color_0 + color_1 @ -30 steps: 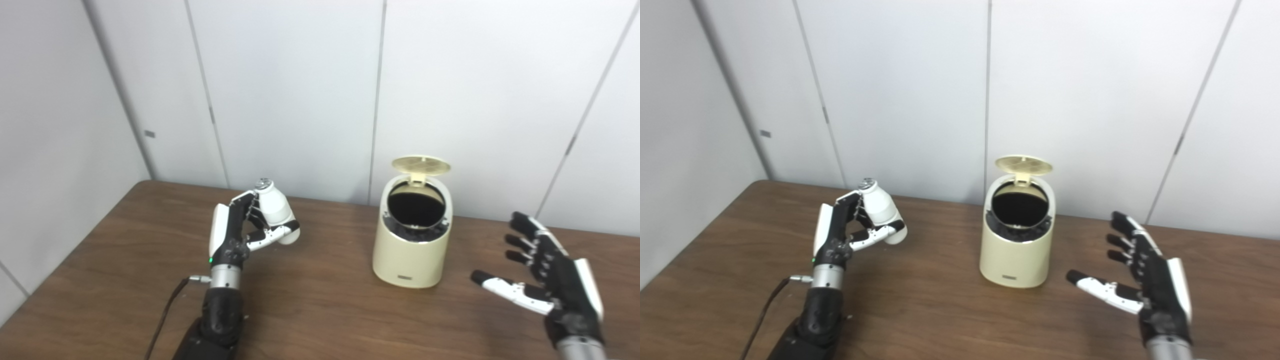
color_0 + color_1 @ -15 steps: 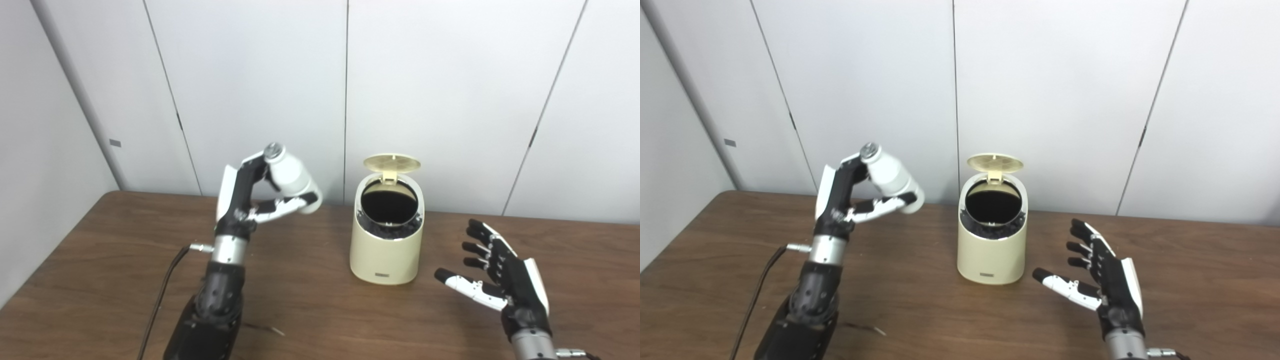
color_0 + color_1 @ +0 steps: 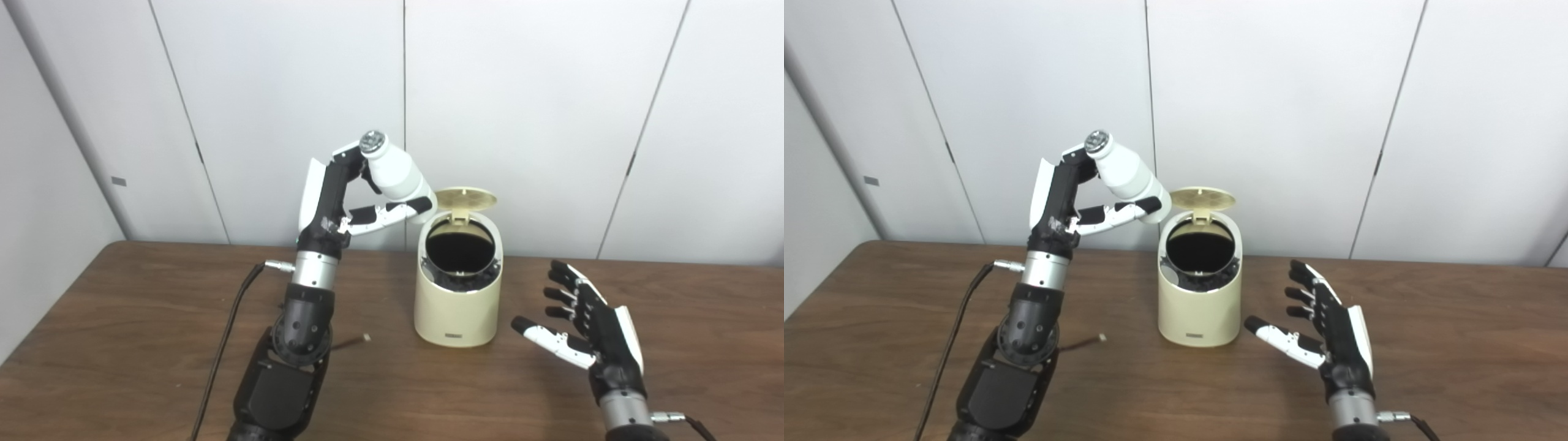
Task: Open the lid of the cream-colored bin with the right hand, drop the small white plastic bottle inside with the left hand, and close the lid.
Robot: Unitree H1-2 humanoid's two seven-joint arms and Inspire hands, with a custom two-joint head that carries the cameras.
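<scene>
Lid point(image 3: 463, 198) is up, flipped back on its rear hinge, and the bin point(image 3: 458, 306) sits at centre frame on the brown wood-grain table point(image 3: 122, 343) with its dark round mouth exposed. Left hand point(image 3: 343, 196) is clamped on the bottle point(image 3: 395, 174), held high in the upper-middle of the frame, just left of and above the bin's rim, tilted with the silvery cap pointing up-left and the base toward the opening. Right hand point(image 3: 588, 331) is empty, fingers spread, palm toward the bin, low on its right side and not touching it. Step in hand, by my read: carry the bottle over the mouth and let go. To do it well: shift the hand right until the bottle's base is centred over the hole, clear of the raised lid, tip base-down, then release low so it doesn't bounce off the rim. Bottle looks like smooth, rounded hard plastic, so likely slippery; hold the grip firm until it is over the hole. Bin is a matte cream plastic cylinder with rounded edges and a small label low on the front; the lid's underside shows moulded ribs.
</scene>
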